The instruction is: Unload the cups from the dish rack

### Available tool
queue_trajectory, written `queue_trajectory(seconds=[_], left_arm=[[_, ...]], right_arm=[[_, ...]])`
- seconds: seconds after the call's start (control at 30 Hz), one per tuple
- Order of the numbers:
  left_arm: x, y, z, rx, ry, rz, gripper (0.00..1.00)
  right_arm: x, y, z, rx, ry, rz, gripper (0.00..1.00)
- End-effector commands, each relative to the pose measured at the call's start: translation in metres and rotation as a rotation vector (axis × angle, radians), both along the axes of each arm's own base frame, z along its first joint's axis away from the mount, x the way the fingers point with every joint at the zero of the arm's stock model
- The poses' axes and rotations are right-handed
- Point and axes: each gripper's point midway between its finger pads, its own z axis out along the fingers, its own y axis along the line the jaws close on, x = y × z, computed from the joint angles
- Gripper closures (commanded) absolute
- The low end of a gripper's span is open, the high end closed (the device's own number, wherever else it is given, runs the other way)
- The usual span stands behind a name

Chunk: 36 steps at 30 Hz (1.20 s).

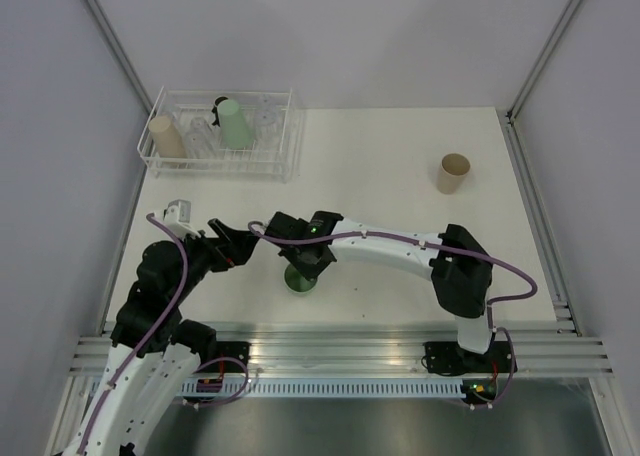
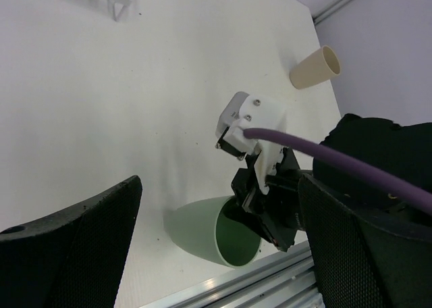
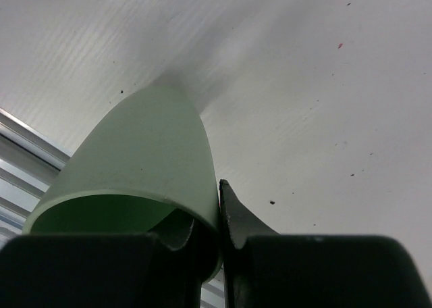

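My right gripper is shut on the rim of a mint green cup, one finger inside and one outside, holding it low over the table near the front edge. The same cup shows in the left wrist view and the right wrist view, with the right gripper pinching its wall. My left gripper is open and empty, just left of that cup. The white wire dish rack at the back left holds a tan cup, a mint green cup and clear cups. A tan cup stands on the table at the right.
Grey walls enclose the table on the left, back and right. An aluminium rail runs along the front edge, close to the held cup. The tan cup also shows far off in the left wrist view.
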Motion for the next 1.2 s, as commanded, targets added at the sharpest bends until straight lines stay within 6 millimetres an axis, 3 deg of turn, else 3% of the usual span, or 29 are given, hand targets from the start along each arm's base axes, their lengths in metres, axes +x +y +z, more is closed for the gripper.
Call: queue_trajectory(seconds=[0.0,0.13,0.33,0.4,0.53,0.67,0.77,0.8,0.83,0.87,0.9,1.0,1.07,1.13,1.17], left_arm=[[-0.002,0.012,0.001,0.053,-0.002,0.040,0.00],[-0.002,0.011,-0.001,0.059,0.002,0.036,0.00],[-0.003,0.008,-0.004,0.067,0.012,0.012,0.00],[-0.004,0.007,-0.005,0.066,0.014,0.003,0.00],[-0.008,0.008,-0.004,0.059,0.009,0.006,0.00],[-0.010,0.010,-0.003,0.060,0.009,0.013,0.00],[-0.012,0.011,0.000,0.059,0.006,0.014,0.00],[-0.012,0.012,0.002,0.059,0.000,0.017,0.00],[-0.013,0.012,0.002,0.059,-0.001,0.017,0.00],[-0.013,0.012,0.002,0.059,-0.001,0.018,0.00],[-0.013,0.012,0.003,0.058,-0.003,0.018,0.00],[-0.013,0.012,0.002,0.055,0.003,0.016,0.00],[-0.012,0.010,-0.002,0.055,0.017,0.011,0.00],[-0.011,0.009,-0.004,0.054,0.028,0.009,0.00],[-0.011,0.008,-0.006,0.052,0.036,0.004,0.00]], right_arm=[[-0.013,-0.006,0.002,-0.080,0.047,0.067,0.99],[-0.015,-0.002,-0.003,-0.103,0.062,0.082,0.99],[-0.017,0.010,0.006,-0.053,0.073,0.114,0.98],[-0.018,0.013,0.007,-0.037,0.071,0.118,0.78],[-0.019,0.018,0.013,0.002,0.069,0.123,0.49],[-0.013,0.018,0.025,0.029,0.030,0.102,0.31],[0.007,0.006,0.059,0.074,-0.103,0.018,0.17],[0.015,-0.002,0.090,0.135,-0.169,-0.020,0.14],[0.023,-0.004,0.107,0.194,-0.208,-0.060,0.12],[0.034,-0.017,0.116,0.219,-0.237,-0.112,0.10],[0.039,-0.032,0.148,0.296,-0.294,-0.158,0.08],[0.071,-0.083,0.176,0.349,-0.411,-0.311,0.02],[0.104,-0.137,0.173,0.243,-0.496,-0.471,0.02],[0.129,-0.179,0.164,0.141,-0.525,-0.593,0.02],[0.150,-0.221,0.158,0.094,-0.523,-0.717,0.02]])
